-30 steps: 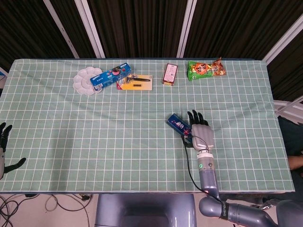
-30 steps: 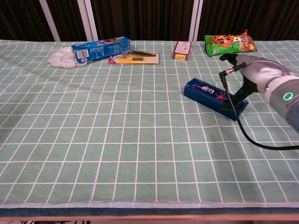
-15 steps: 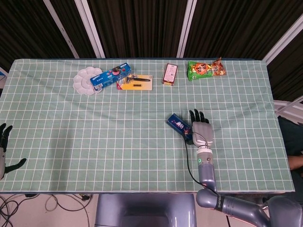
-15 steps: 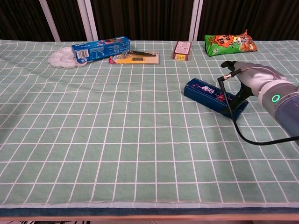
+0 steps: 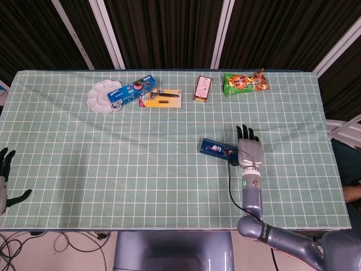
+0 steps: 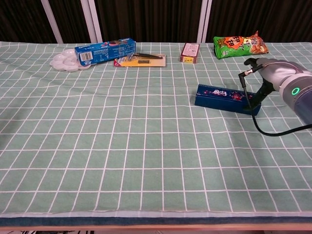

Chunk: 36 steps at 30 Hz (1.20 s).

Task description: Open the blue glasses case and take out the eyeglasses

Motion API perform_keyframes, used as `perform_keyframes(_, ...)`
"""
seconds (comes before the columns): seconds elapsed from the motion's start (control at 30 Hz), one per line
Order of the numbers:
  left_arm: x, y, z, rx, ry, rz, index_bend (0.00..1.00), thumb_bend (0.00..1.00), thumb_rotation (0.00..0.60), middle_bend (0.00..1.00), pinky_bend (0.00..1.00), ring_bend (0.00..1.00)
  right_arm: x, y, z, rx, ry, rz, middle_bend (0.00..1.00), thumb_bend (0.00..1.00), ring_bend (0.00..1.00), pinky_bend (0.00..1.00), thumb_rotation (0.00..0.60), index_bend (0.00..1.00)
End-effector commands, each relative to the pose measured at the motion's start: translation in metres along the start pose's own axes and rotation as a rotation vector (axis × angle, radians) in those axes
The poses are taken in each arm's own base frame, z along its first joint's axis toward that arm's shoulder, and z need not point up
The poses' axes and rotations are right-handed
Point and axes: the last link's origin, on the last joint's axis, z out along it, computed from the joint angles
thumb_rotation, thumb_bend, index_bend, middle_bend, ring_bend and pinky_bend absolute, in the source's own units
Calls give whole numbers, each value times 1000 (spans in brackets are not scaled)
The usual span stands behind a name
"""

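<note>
From the head view, your right hand (image 5: 250, 152) sits at the right end of the blue glasses case (image 5: 219, 150), fingers stretched out flat and pointing away from you, palm down. The case lies closed on the green checked tabletop (image 5: 141, 175), roughly mid-depth and right of centre, running left to right. Whether the thumb is hooked on the case you cannot tell from here. Your left hand (image 5: 7, 179) hangs at the near left edge, well apart from everything, fingers apart and holding nothing, so it is free to steady the case if you need it. Along the far side lie a white paint palette (image 5: 100, 96), a blue biscuit box (image 5: 131, 91), a carded tool pack (image 5: 161, 99), a small brown box (image 5: 202, 88) and a green snack bag (image 5: 243, 82); none of them crowds the work.

From the chest view, the right hand (image 6: 273, 73) is against the case's (image 6: 224, 98) right end, dark fingers reaching down beside it, not wrapped around it. The lid looks shut, so the eyeglasses are presumably inside. Likely you are pushing that end away to turn the case straight; mind that the light case may slide.
</note>
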Motion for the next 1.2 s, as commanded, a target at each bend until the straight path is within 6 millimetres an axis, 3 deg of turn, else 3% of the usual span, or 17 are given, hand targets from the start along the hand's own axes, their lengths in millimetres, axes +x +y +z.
perform_keyframes(0.03, 0, 0, 0, 0, 1, -3, 0, 3, 600, 0, 0, 0, 3, 2, 4, -11, 4, -2, 0, 78, 0, 218, 600, 0)
perform_keyframes(0.5, 1, 0, 1, 6, 1, -16, 0, 3, 600, 0, 0, 0, 5, -1, 12, -39, -6, 31, 0, 122, 0, 218, 600, 0)
perform_keyframes(0.87, 2, 0, 1, 4, 1, -32, 0, 4, 600, 0, 0, 0, 22, -34, -20, 121, -38, 89, 0, 388, 0, 218, 600, 72)
perform_keyframes(1.2, 2, 0, 0, 10, 0, -39, 0, 4, 600, 0, 0, 0, 40, -57, -18, 177, -148, -37, 7, 408, 0, 207, 600, 78)
